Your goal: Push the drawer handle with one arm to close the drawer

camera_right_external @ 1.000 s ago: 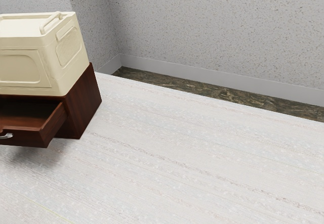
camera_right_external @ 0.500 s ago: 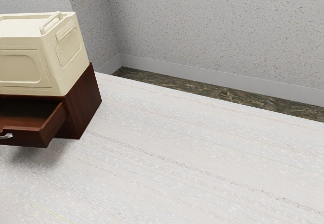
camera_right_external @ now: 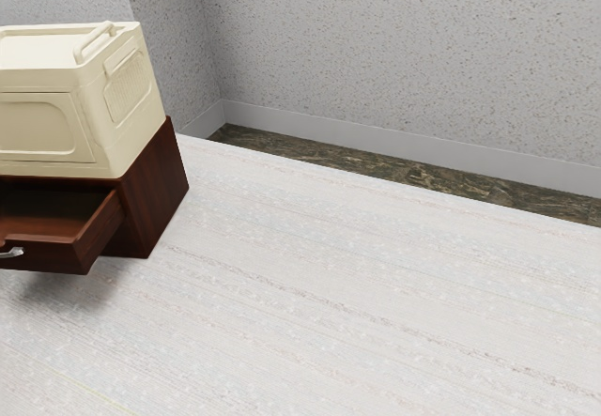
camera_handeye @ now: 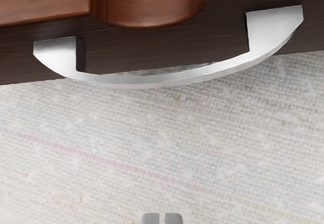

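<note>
Hovering clenched, hand (camera_handeye: 162, 218) is facing handle (camera_handeye: 162, 80) ahead; beyond, drawer (camera_right_external: 56, 255) is gaping. Off-centre pushing could be sending hand skidding along handle's curve, jamming drawer.

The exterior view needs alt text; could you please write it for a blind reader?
An open drawer with a silver handle juts from a dark wooden cabinet on a pale surface; a cream box sits on top, speckled walls behind.
</note>
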Action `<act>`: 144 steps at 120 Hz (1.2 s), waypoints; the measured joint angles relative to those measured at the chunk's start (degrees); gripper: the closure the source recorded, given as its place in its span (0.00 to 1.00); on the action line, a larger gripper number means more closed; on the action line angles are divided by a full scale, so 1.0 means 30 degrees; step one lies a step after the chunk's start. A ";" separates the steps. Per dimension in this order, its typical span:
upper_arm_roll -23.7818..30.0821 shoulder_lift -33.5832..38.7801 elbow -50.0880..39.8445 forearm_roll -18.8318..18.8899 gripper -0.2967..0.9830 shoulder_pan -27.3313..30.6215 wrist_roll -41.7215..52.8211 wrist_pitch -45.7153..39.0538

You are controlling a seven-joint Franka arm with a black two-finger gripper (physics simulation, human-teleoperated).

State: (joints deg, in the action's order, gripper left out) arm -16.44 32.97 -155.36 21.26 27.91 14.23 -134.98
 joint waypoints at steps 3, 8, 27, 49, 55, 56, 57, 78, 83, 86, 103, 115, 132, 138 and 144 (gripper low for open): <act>0.0011 -0.0208 0.0026 -0.0005 0.85 -0.0006 0.0162 -0.0236; 0.0035 -0.0457 0.0067 -0.0011 0.85 -0.0011 0.0417 -0.0583; 0.0348 -0.1533 0.0258 -0.0047 0.85 -0.0015 0.1234 -0.1716; 0.0981 -0.2347 0.0660 -0.0145 0.85 -0.0016 0.1907 -0.2690; 0.1008 -0.2658 0.0878 -0.0174 0.85 -0.0014 0.2057 -0.2862; 0.1011 -0.2727 0.0909 -0.0185 0.85 -0.0014 0.2081 -0.2892; 0.1013 -0.2828 0.0961 -0.0198 0.85 -0.0014 0.2104 -0.2924; 0.1297 -0.4274 0.1963 -0.0417 0.84 -0.0013 0.2527 -0.3383; 0.1567 -0.4723 0.2404 -0.0542 0.84 -0.0005 0.2620 -0.3444; 0.1744 -0.4995 0.2678 -0.0635 0.84 -0.0011 0.2670 -0.3476; 0.2375 -0.6307 0.3990 -0.1211 0.85 -0.0016 0.2916 -0.3601; 0.2523 -0.6796 0.4407 -0.1992 0.85 -0.0019 0.3043 -0.3649; 0.2549 -0.7522 0.4977 -0.2870 0.85 -0.0009 0.3100 -0.3688; 0.2549 -0.7975 0.5394 -0.3016 0.85 -0.0004 0.3117 -0.3696; 0.2548 -0.8478 0.5914 -0.3127 0.85 -0.0010 0.3152 -0.3697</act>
State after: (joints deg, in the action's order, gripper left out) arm -8.80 7.54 -137.62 11.88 27.88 23.68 -146.07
